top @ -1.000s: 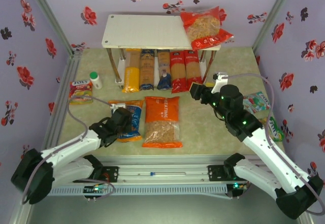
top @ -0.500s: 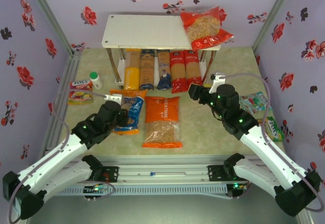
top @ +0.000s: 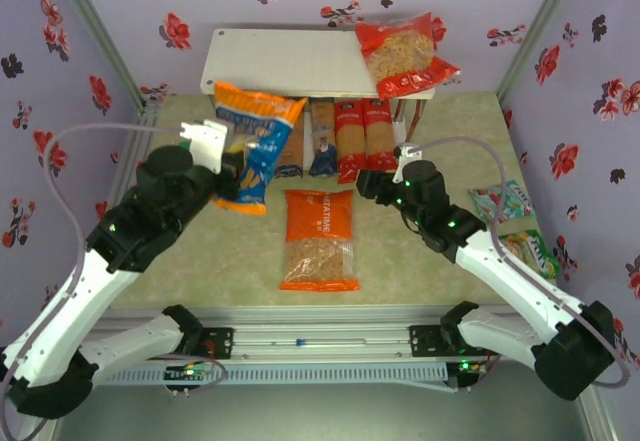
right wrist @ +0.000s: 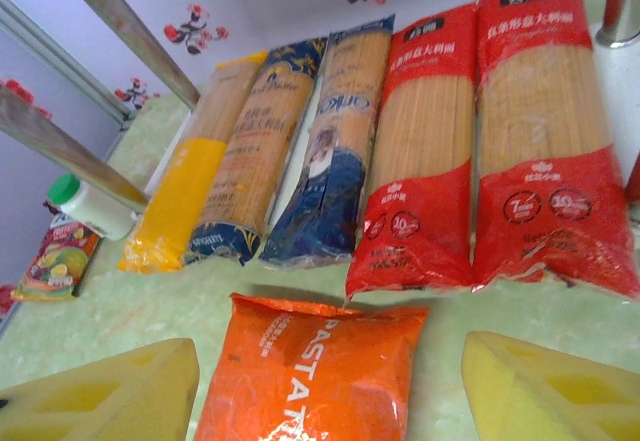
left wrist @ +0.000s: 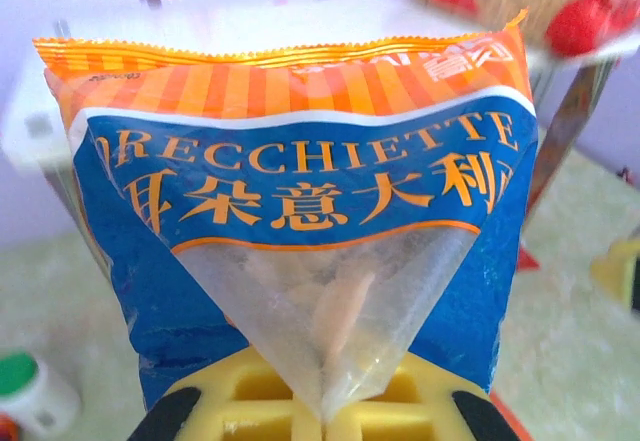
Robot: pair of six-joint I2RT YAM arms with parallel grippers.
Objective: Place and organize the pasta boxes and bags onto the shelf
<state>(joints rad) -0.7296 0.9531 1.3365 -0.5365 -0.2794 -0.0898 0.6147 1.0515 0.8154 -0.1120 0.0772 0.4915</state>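
Orange plastic lies nearest the arm bases: one orange pasta bag [top: 320,239], flat on the green table [top: 420,291] at its centre. At 3 o'clock from it, by the right wall, lie two small snack packets [top: 505,204].

Just past the bag's far edge, toward 1 o'clock, the right gripper [top: 368,183] hangs well above the table. Its yellow fingers [right wrist: 100,391] are spread wide and grasp nothing.

At 10 o'clock from the orange bag, the left gripper [top: 235,176] is clenched on the middle of one blue-orange pasta bag [top: 255,126]. The bag is held clear of the table, tilted, in front of the shelf's left half. The left wrist view shows its clear window pinched between the yellow pads [left wrist: 185,416].

Farther out, at 12 o'clock, five long packs lie side by side under the top board, their near ends pointing at the arms. From left to right they are a yellow spaghetti pack [right wrist: 185,196], a dark blue spaghetti pack [right wrist: 250,161], a second dark blue spaghetti pack [right wrist: 325,166], a red spaghetti pack [right wrist: 425,151] and a second red spaghetti pack [right wrist: 550,131]. Left of them, at 9 o'clock, stand one white bottle [right wrist: 90,206] with a green cap and a third snack packet [right wrist: 55,256].

Farthest is the white shelf [top: 285,61]. One red pasta bag [top: 405,53] lies on the right end of its top board, overhanging the edge.
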